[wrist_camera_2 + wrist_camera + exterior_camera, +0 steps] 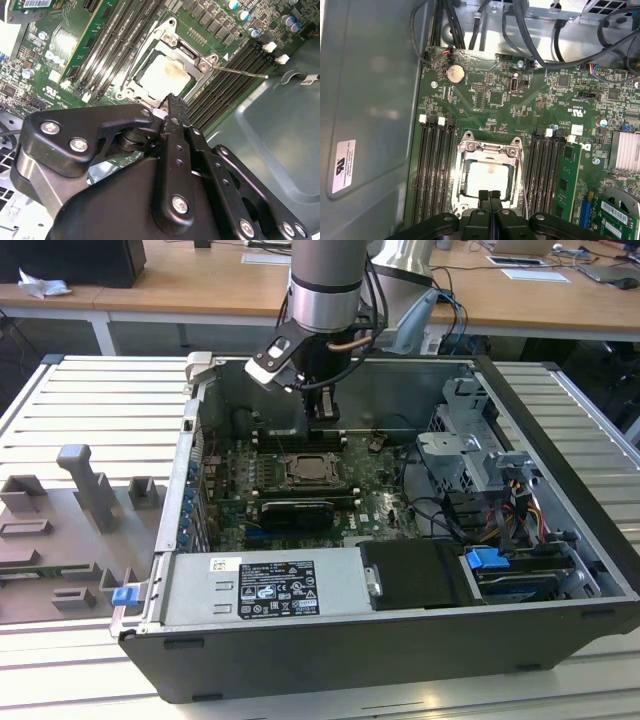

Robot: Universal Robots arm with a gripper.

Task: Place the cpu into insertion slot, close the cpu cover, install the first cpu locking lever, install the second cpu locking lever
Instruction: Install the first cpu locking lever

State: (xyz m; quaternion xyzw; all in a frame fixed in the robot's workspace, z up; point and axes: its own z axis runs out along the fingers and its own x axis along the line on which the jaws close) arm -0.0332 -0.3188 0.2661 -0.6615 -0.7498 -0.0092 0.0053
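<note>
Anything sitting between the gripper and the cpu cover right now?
Nothing visible. The shut gripper hangs over one edge of the cpu cover, with nothing seen between them. The cpu shows through its window, and a thin lever rod lies off to one side.

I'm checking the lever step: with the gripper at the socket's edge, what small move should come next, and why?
Probably shift the shut black gripper sideways to the thin metal lever rod, which looks unlatched, standing out from the silvery windowed cpu cover already down over the pale square cpu.
</note>
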